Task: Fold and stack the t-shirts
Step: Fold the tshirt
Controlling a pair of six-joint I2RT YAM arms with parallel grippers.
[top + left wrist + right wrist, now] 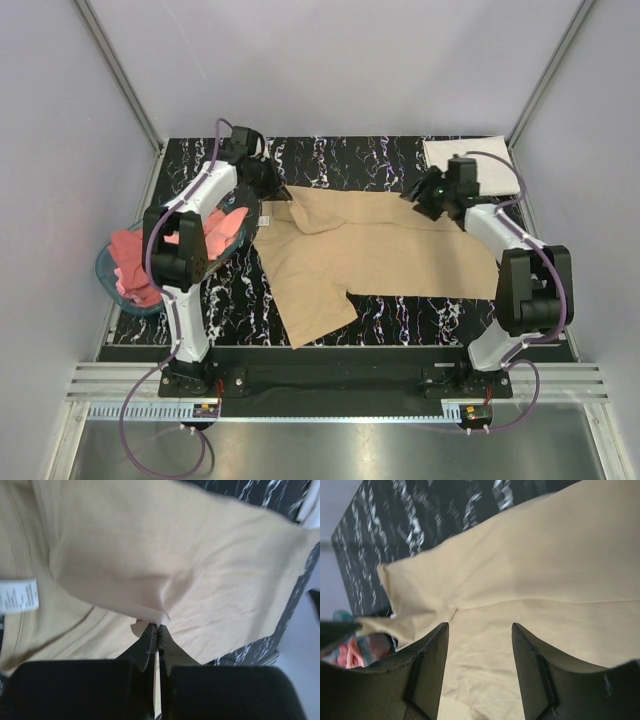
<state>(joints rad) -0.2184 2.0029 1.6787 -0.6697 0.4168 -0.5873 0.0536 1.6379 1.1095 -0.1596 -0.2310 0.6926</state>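
Tan tee (pixel 380 250) lying spread, left gripper (pixel 157 628) pinching its fold, right gripper (pixel 480 626) hanging parted above it, label (pixel 17 595) showing at left wrist and overhead, white tee (pixel 495 155) only overhead.

The left arm reaches far forward, the left gripper (pixel 157 628) pinched tight on the tan t-shirt (pixel 210 565). The right arm bends at the elbow and angles inward, the right gripper (pixel 480 630) with jaws parted.
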